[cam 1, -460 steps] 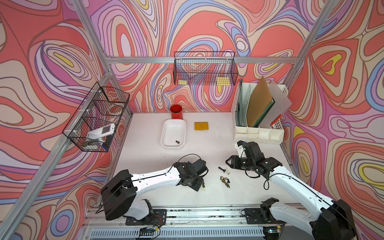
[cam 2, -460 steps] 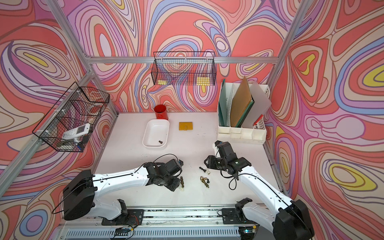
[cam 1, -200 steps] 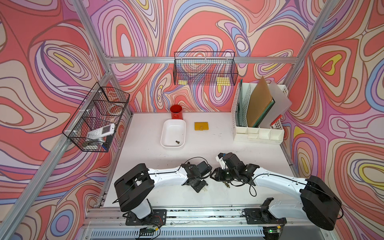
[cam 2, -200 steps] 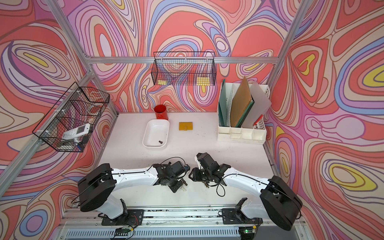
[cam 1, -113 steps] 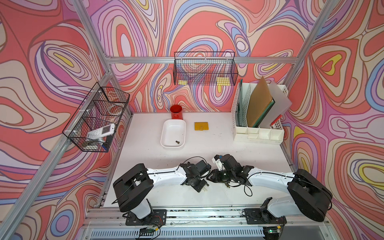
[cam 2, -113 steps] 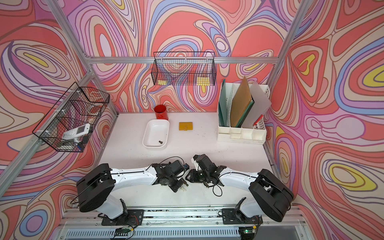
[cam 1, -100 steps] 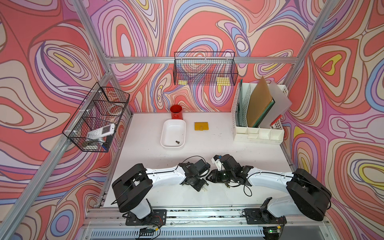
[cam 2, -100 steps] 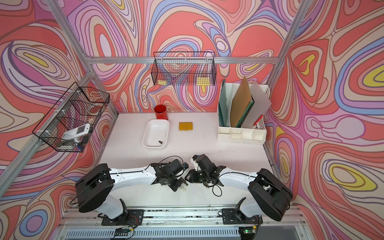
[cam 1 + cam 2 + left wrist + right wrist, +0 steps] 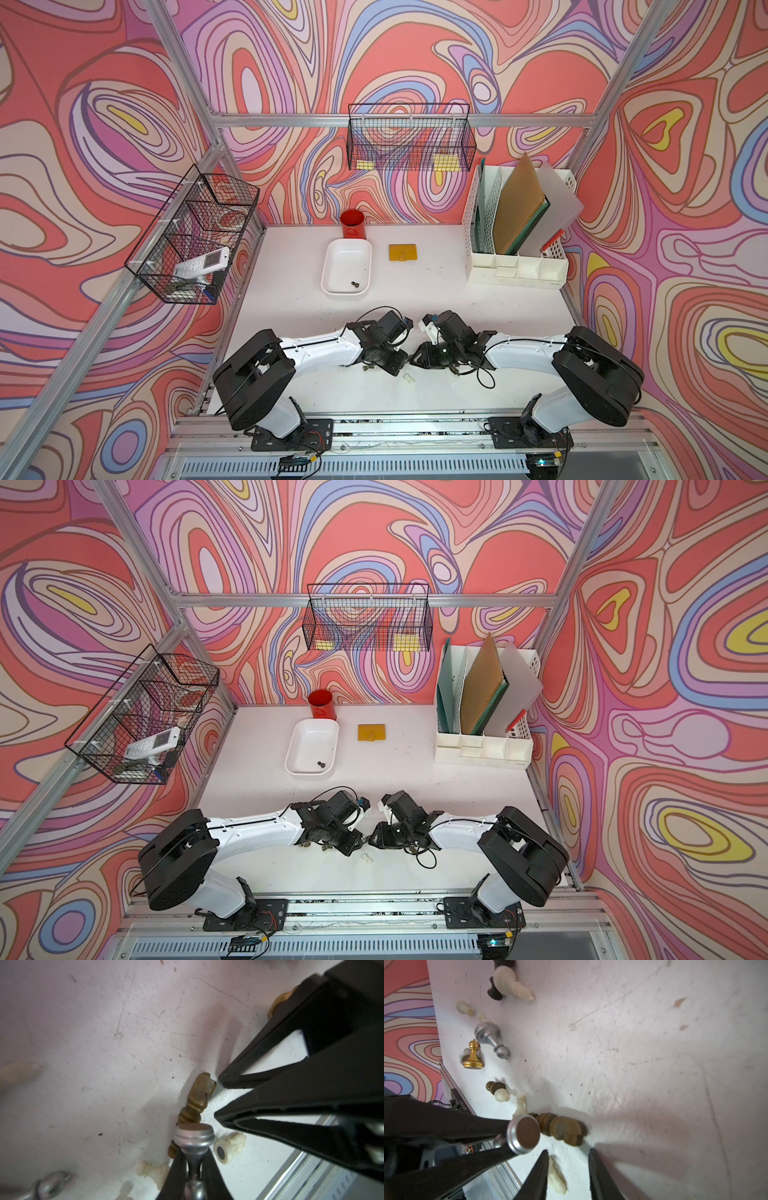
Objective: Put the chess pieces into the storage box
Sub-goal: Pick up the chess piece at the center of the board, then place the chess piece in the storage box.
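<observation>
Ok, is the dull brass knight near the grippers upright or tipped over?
Tipped over: the dull brass knight lies on its side on the white table, stem and head flat along the surface.

Scuffed matt table [image 9: 83,1022], glossy silver metal piece [image 9: 194,1136]

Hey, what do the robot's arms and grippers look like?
The left arm and right arm have smooth white shells between bulky black joint housings. Thin black cables loop loose at the wrists. The left gripper and right gripper are matte black, each with two slim fingers tapering to points.
</observation>
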{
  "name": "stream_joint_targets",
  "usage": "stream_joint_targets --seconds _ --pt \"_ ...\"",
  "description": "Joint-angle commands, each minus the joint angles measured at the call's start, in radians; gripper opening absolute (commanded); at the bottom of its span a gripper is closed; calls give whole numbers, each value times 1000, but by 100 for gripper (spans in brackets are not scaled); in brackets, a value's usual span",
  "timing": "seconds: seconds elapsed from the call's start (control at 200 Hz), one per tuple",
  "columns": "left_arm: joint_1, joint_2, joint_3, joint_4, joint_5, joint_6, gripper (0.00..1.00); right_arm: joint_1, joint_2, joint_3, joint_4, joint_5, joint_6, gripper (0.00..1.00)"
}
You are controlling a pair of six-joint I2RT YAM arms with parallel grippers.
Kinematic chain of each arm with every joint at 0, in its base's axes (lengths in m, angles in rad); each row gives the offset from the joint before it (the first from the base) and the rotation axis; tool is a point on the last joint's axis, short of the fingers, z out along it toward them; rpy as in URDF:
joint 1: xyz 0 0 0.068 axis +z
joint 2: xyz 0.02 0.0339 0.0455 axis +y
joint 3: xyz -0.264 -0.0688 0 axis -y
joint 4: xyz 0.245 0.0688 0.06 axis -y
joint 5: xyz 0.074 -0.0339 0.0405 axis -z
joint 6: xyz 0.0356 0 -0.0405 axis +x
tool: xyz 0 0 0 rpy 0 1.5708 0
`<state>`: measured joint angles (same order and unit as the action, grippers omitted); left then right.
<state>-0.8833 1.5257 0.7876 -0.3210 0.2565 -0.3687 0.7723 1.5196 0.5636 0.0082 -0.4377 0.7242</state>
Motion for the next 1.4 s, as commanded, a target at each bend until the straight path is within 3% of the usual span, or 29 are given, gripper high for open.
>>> stream_joint_targets --seconds 0.0,0.25,0.446,0.536,0.901,1.157,1.222,1.312,1.397 --pt "25 -51 -3 -1 19 -20 0 7 -5 18 -13 34 -4 34" --pt "78 -106 63 -82 7 -3 0 7 -106 42 -77 92 8 34" --pt "236 -77 229 -191 -37 12 0 7 -213 76 -141 164 2 35" --pt "313 -9 354 -246 -44 38 0 6 -220 93 -163 180 -10 36" --pt "488 457 933 -539 -300 102 0 7 -167 155 -222 193 -34 37" --pt "572 561 981 -509 -275 94 0 6 -175 176 -272 221 -57 37" --pt "576 573 982 -506 -267 96 6 7 -170 175 -269 219 -58 38" --pt "577 578 980 -508 -265 97 26 7 -159 178 -269 218 -58 38" --pt "577 564 969 -507 -264 96 34 6 -154 181 -273 219 -59 38"
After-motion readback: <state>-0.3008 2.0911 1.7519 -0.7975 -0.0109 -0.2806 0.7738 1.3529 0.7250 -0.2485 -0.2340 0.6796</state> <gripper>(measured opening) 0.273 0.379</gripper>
